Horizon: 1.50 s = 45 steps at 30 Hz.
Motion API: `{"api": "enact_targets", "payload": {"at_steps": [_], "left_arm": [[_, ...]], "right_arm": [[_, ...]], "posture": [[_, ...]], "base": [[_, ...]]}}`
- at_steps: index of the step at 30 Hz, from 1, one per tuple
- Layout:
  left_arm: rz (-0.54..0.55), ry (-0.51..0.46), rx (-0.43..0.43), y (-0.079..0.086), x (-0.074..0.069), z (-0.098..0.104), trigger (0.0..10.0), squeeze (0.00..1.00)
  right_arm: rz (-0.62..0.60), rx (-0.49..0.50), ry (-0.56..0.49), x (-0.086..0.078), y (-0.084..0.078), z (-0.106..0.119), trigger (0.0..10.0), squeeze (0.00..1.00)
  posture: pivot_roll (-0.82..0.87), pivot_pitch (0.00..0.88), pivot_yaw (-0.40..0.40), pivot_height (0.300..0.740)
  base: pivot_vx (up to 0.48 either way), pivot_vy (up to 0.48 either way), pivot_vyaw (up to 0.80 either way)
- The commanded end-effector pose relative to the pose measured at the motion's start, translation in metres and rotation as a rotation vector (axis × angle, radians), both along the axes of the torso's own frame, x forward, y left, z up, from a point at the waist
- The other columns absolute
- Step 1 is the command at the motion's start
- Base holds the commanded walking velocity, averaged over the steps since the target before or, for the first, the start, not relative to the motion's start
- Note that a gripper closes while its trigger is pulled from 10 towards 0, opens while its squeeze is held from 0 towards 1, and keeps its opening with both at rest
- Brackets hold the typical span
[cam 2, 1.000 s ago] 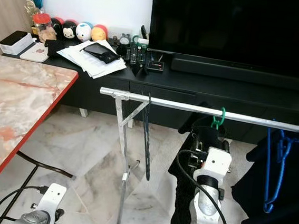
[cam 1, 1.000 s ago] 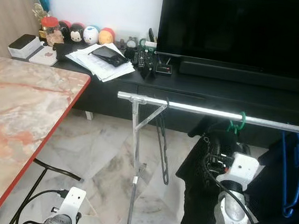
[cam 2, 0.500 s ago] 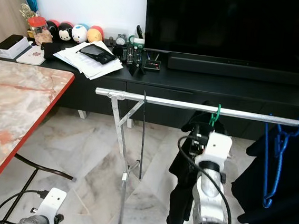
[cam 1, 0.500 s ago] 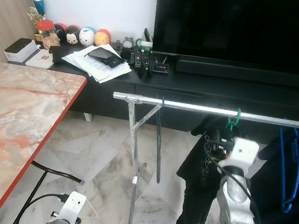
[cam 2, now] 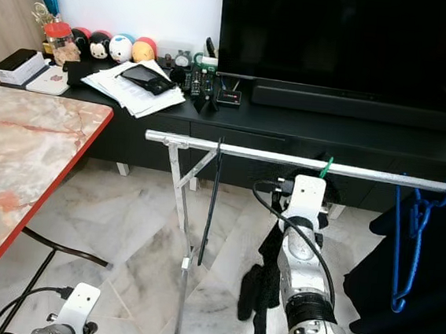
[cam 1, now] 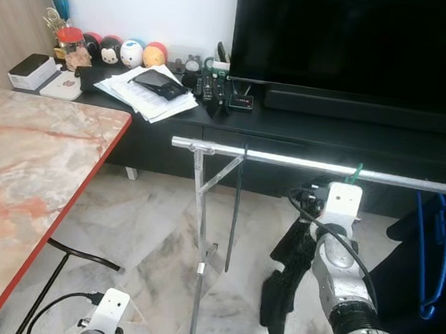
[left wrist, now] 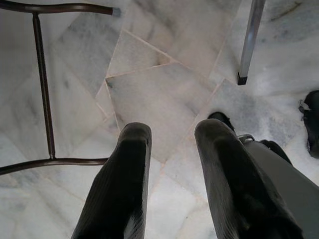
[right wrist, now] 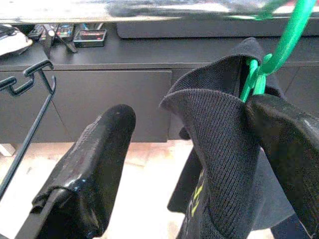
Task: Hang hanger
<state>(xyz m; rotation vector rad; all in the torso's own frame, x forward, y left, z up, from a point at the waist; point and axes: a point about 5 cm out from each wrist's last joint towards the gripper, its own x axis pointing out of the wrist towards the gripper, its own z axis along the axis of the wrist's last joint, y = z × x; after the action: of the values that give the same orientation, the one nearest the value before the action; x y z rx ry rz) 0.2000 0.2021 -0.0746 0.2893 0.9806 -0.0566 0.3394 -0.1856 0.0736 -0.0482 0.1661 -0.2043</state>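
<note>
Left eye view: the right gripper [cam 1: 322, 202] is reaching up just under the silver rail [cam 1: 287, 161], and the green hanger [cam 1: 354, 176] is hooking over that rail right above it, with the dark garment [cam 1: 287, 276] drooping below. The hanging step looks all but done; I judge the next move is a clean release and a pull-back toward the robot. Room is tight on the right, where the blue hanger [cam 1: 429, 258] is dangling with its own dark clothes, while a thin black hanger [cam 1: 236, 208] is hanging near the rack's upright post [cam 1: 197, 236] on the left.

Right eye view: same story, the green hook is sitting on the rail, with the black TV cabinet [cam 2: 367, 145] close behind, so backing straight out looks safest. The marble table [cam 2: 18, 163] is standing well apart.

Left wrist view: the left gripper [left wrist: 169, 164] is hanging idle over the marble floor [left wrist: 164, 74], its 2 fingers parted and holding nothing.

Right wrist view: the 2 fingers [right wrist: 94, 169] are spread wide, with the garment's collar between them and touching 1 finger, but not pinched. The hanger's green neck is rising out of that collar beside the same finger.
</note>
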Motion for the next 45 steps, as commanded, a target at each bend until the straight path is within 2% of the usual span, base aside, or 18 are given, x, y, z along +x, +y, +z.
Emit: {"api": "enact_targets", "payload": {"at_steps": [1,13,24,28,29,30,31,32,45], "left_arm": [[0.005,0.011,-0.005,0.000,-0.003,-0.002,10.0,0.00],[-0.002,0.022,-0.018,-0.001,-0.008,-0.004,10.0,0.00],[-0.003,0.025,-0.024,-0.002,-0.010,-0.005,10.0,0.00],[-0.003,0.024,-0.026,-0.003,-0.010,-0.005,10.0,0.00],[-0.003,0.024,-0.027,-0.003,-0.010,-0.005,10.0,0.00],[-0.004,0.024,-0.028,-0.003,-0.010,-0.005,10.0,0.00],[-0.004,0.024,-0.029,-0.004,-0.010,-0.005,10.0,0.00],[-0.003,0.024,-0.030,-0.004,-0.010,-0.005,10.0,0.00],[0.004,0.018,-0.044,-0.005,-0.008,-0.005,10.0,0.00]], "right_arm": [[-0.023,-0.002,0.030,-0.003,-0.005,-0.005,10.0,0.00],[-0.128,-0.019,0.079,-0.010,-0.022,-0.013,10.0,0.00],[-0.145,-0.011,0.053,-0.008,-0.021,-0.009,10.0,0.00],[-0.080,0.002,0.109,-0.010,-0.015,-0.018,10.0,0.00],[-0.060,0.017,0.117,-0.010,-0.013,-0.020,8.5,0.00],[-0.041,0.026,0.128,-0.010,-0.011,-0.022,5.4,0.00],[-0.025,0.030,0.132,-0.010,-0.009,-0.023,1.2,0.00],[-0.016,0.033,0.135,-0.011,-0.008,-0.024,0.0,0.00],[-0.007,0.039,0.163,-0.012,-0.006,-0.028,0.0,0.00]], "posture": [[-0.10,0.000,-0.014,0.740],[-0.10,0.000,-0.024,0.740],[-0.10,0.000,-0.027,0.740],[-0.10,0.000,-0.032,0.740],[-0.09,0.000,-0.034,0.740],[-0.09,0.000,-0.036,0.740],[-0.09,0.000,-0.037,0.740],[-0.09,0.000,-0.037,0.740],[-0.09,0.000,-0.039,0.740]], "base": [[0.000,0.000,0.00],[0.000,0.000,0.00],[0.000,0.000,0.00],[0.000,0.000,0.00],[0.000,0.000,0.00],[0.000,0.000,0.00],[0.000,0.000,0.00],[0.000,0.000,0.00],[0.000,0.000,0.00]]}}
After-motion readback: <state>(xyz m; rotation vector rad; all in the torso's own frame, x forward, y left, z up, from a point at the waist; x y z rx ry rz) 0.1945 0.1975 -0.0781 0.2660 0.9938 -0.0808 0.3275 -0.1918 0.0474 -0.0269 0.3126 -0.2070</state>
